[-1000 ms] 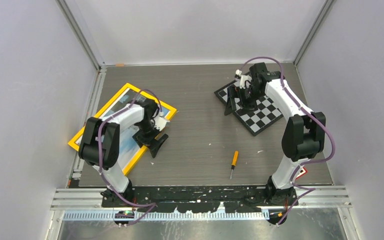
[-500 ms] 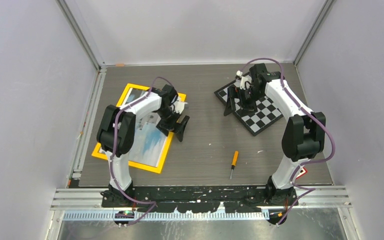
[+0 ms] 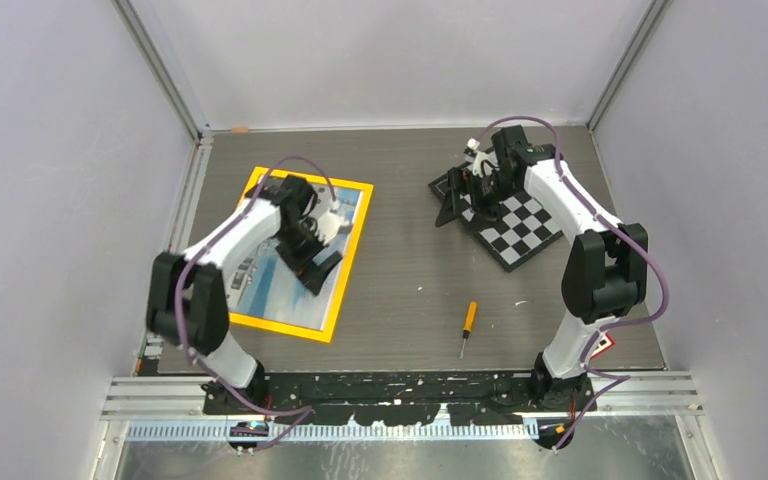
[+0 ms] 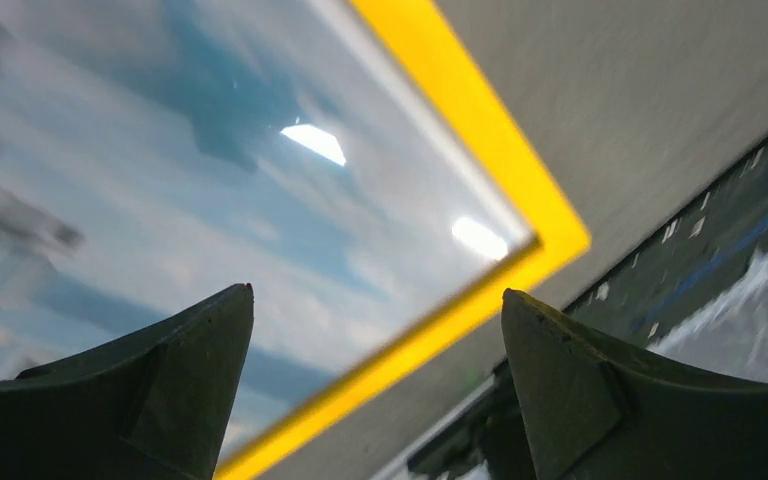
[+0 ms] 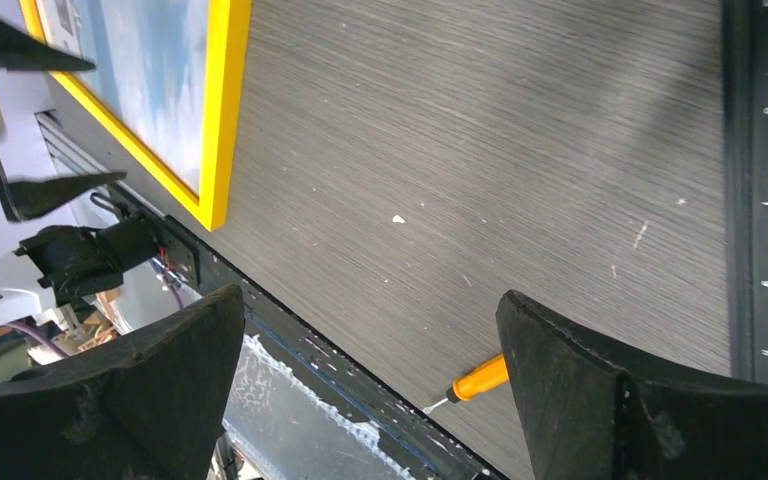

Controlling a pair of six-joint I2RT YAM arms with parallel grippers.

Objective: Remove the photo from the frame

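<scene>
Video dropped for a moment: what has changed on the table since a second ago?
The frame turned straighter, its near end swinging rightward; the left gripper, open, moved with it and is over the photo. Nothing was grasped. The right gripper, checkerboard and screwdriver stayed roughly put.

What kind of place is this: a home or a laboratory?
Probably a robot test cell in a laboratory: a left arm and a right arm bolted at the table edge, plain walls closing it in, and a checkerboard.

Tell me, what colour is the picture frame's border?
Yellow-orange; the frame shows best in the left wrist view.
</scene>
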